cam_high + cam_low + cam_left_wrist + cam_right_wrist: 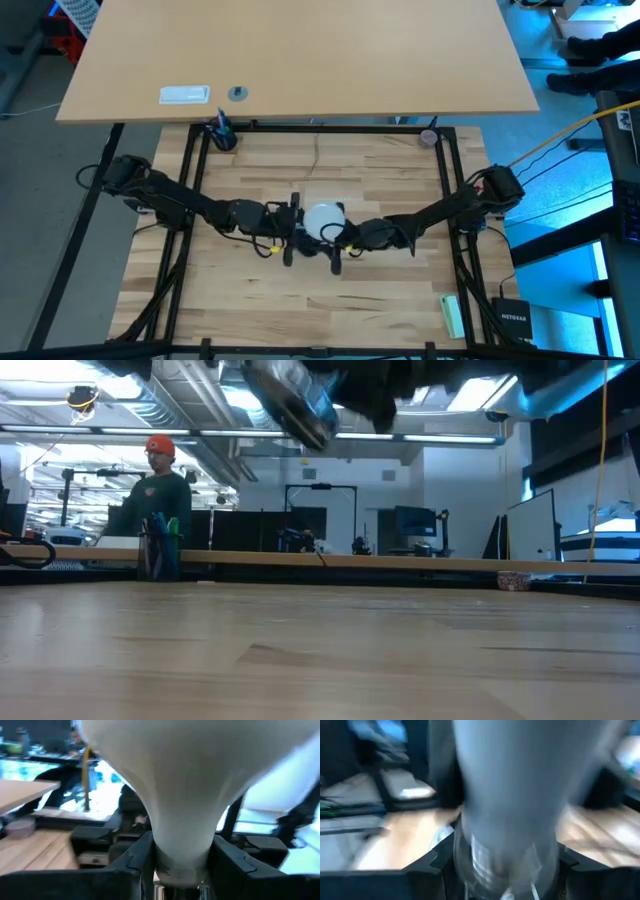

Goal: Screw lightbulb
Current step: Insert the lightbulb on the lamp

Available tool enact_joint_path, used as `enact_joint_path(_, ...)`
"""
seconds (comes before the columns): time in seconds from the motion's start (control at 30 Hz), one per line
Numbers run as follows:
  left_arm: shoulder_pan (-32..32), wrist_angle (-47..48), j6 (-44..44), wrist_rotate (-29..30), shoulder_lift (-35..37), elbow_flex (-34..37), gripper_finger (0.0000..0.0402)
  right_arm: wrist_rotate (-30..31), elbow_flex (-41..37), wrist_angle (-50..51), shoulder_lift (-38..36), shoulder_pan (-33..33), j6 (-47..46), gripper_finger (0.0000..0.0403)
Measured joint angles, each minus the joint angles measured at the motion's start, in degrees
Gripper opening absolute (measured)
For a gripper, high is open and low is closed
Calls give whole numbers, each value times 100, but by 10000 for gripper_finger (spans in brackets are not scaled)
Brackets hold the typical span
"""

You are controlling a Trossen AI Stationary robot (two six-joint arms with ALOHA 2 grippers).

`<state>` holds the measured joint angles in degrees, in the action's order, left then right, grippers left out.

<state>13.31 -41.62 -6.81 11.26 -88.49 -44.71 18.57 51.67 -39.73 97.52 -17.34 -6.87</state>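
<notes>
The white frosted lightbulb (323, 217) is held up over the middle of the table between both arms, and it fills the left wrist view (200, 780). My left gripper (298, 222) comes from the left and is shut on it. My right gripper (338, 238) comes from the right and is shut on a silver-grey ringed part (500, 865), which looks like the socket. A tilted silver part also shows high in the low view (300, 405). A thin dark cord (318, 155) runs from the centre toward the far edge. My left gripper pinches the bulb's narrow neck (180, 852), just above its screw base, between its two fingers (135, 862). The globe widens out beyond the fingertips. The bulb is lifted clear of the table. My right gripper has the silver ringed part (470, 865) between its two fingers (437, 865). A pale grey body widens out beyond the fingertips. The view is blurred, so I cannot tell where the socket ends and the bulb begins. It is clear of the table.
A dark cup of pens (220, 135) stands at the far left and a small pink round thing (428, 137) at the far right. A green block (452, 315) lies near the right front corner. A person in an orange cap (160, 485) is beyond the table.
</notes>
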Motion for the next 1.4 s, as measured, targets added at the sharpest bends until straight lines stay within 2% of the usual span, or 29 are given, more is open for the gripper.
enact_joint_path(0.2, 131, -226, 126, -367, 50, -4, 126, -173, 407, 1001, -313, -177, 124, 179)
enact_joint_path(0.4, 172, -14, 278, -339, 171, 28, 126, -39, 576, 1891, -367, -181, -340, 179)
enact_joint_path(0.67, 30, 1113, 211, 204, 67, 25, 126, 637, 432, 2950, -216, -159, -869, 179)
enact_joint_path(0.83, -77, 1184, 89, 229, -162, 42, 126, 890, 397, 2922, 105, -24, -967, 179)
enact_joint_path(1.13, -268, 1989, -361, 225, -248, 42, 126, 1460, 381, 2582, 935, 22, -990, 179)
enact_joint_path(1.4, -302, 1613, -451, 459, -638, 54, 126, 1797, 370, 2219, 1368, 17, -1022, 185)
